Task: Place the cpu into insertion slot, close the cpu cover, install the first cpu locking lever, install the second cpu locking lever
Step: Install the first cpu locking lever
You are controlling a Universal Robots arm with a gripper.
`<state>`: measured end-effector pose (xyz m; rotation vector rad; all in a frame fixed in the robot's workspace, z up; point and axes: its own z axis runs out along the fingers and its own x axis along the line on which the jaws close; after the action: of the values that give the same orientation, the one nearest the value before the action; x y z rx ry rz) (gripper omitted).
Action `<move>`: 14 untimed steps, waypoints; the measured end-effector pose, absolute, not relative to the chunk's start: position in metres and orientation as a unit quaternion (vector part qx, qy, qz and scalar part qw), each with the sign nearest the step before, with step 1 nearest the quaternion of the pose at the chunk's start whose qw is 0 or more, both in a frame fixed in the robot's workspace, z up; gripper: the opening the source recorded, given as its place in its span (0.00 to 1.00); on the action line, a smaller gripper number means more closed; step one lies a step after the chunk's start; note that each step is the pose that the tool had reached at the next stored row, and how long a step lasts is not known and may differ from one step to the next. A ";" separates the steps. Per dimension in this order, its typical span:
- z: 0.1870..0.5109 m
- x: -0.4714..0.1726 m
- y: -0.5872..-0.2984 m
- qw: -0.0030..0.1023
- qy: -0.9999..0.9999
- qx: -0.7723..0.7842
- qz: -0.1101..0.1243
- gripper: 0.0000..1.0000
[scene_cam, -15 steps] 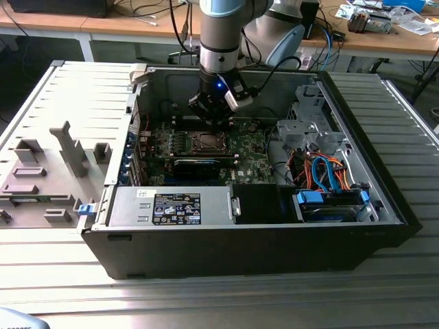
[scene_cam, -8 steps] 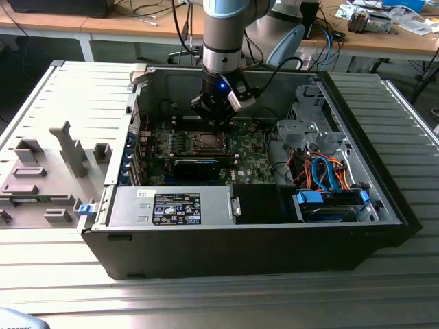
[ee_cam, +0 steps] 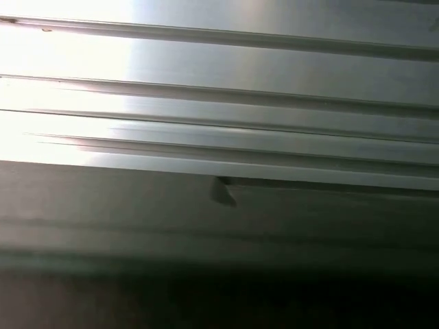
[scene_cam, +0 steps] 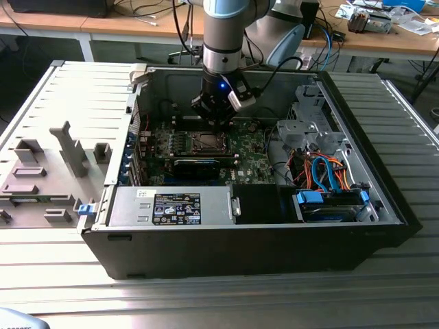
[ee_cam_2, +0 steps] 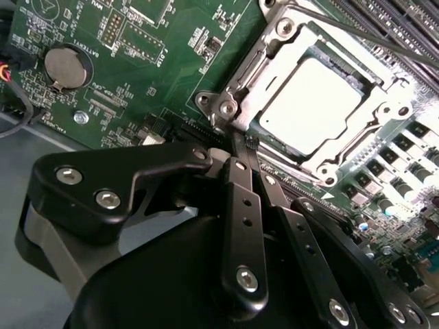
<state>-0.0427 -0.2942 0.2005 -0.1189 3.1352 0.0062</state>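
Two black fingers (ee_cam_2: 241, 205) of my hand (ee_cam_2: 241, 147) lie pressed together, holding nothing, their tips just at the edge of the insertion slot (ee_cam_2: 274, 51) in the second wrist view. Inside it sits the cpu (ee_cam_2: 309, 103), its pale metal top showing through the window of the cpu cover (ee_cam_2: 357, 147), which lies flat over it. Green motherboard (ee_cam_2: 158, 75) surrounds the slot, with a round coin battery (ee_cam_2: 67, 66) well apart from it. From the exterior view, my hand (scene_cam: 218, 118) hangs inside the open computer case (scene_cam: 384, 205), just above the slot (scene_cam: 206, 142), and the case rests on the ribbed metal bench (scene_cam: 219, 295).
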 end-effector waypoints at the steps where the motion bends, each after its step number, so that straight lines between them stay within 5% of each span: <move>1: 0.201 -0.043 -0.294 0.002 0.999 -0.038 0.002 0.11; 14: 0.212 -0.043 -0.308 0.001 0.998 -0.038 -0.039 0.11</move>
<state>-0.0427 -0.3083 0.2121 -0.1192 3.1357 -0.1239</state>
